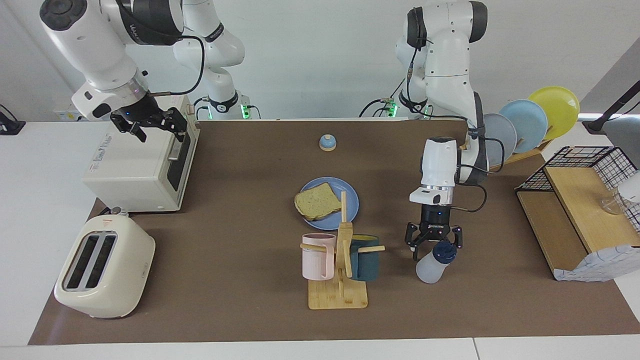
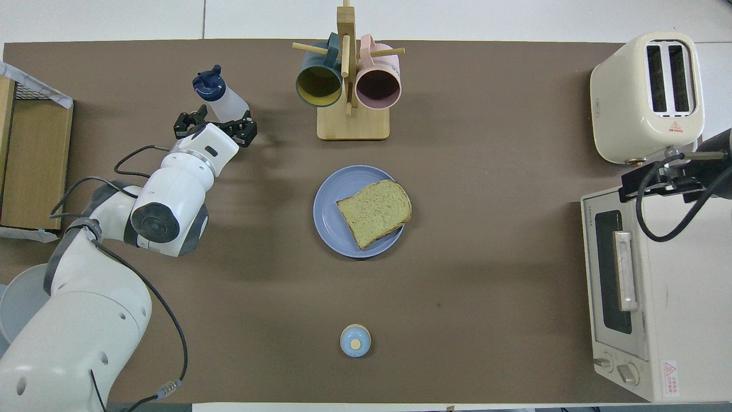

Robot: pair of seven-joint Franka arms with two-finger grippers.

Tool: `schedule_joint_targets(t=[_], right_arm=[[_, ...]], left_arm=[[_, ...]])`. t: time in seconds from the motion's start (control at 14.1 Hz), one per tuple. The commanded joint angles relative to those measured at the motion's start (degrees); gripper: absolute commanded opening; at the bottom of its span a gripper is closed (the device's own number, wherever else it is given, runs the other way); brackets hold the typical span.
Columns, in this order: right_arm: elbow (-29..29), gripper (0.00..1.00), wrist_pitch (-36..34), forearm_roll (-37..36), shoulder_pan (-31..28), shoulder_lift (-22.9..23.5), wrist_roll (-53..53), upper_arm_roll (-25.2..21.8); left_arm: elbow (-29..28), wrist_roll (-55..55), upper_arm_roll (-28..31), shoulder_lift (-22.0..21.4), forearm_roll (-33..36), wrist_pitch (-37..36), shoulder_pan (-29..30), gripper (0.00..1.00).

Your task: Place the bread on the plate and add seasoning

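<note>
Hanging with fingers spread wide, the left gripper [image 1: 433, 244] is held low at the seasoning [image 1: 433, 263], gripping nothing; the right gripper [image 1: 150, 124], fingers apart, is parked over the oven [image 1: 135, 172]. The mug rack [image 1: 339, 270] is seen beside the bottle.

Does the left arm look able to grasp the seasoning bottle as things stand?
Probably yes. The left gripper hangs open right at the seasoning bottle, below its cap; the mug rack stands clear to one side.

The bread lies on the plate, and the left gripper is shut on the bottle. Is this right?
Not quite. The bread does lie on the plate, but the left gripper is open at the bottle. The facing view shows its fingers spread behind the bottle.
</note>
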Motion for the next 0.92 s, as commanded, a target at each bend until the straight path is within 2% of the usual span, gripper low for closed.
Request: schedule_joint_targets(t=[0.0, 0.28, 0.43, 0.71, 0.85], right_arm=[[-1.5, 1.0, 0.7, 0.1, -0.7, -1.2, -1.1, 0.3], [-1.4, 1.0, 0.7, 0.1, -0.7, -1.2, -1.1, 0.3], [-1.5, 1.0, 0.7, 0.1, -0.7, -1.2, -1.1, 0.3], [-1.4, 1.0, 0.7, 0.1, -0.7, -1.2, -1.1, 0.3], [-1.4, 1.0, 0.8, 0.2, -0.7, -1.2, -1.1, 0.3]], left_arm=[[-7.4, 0.5, 0.9, -6.3, 0.2, 1.3, -0.9, 1.0], [-18.8, 2.0, 0.9, -16.8, 0.2, 0.5, -3.7, 1.0], [-21.4, 2.0, 0.9, -21.2, 0.2, -4.2, -6.3, 1.0], [-19.3, 1.7, 0.7, -31.1, 0.2, -28.0, -13.4, 1.0], [-14.4, 1.7, 0.3, -34.4, 0.2, -40.9, -14.9, 1.0]])
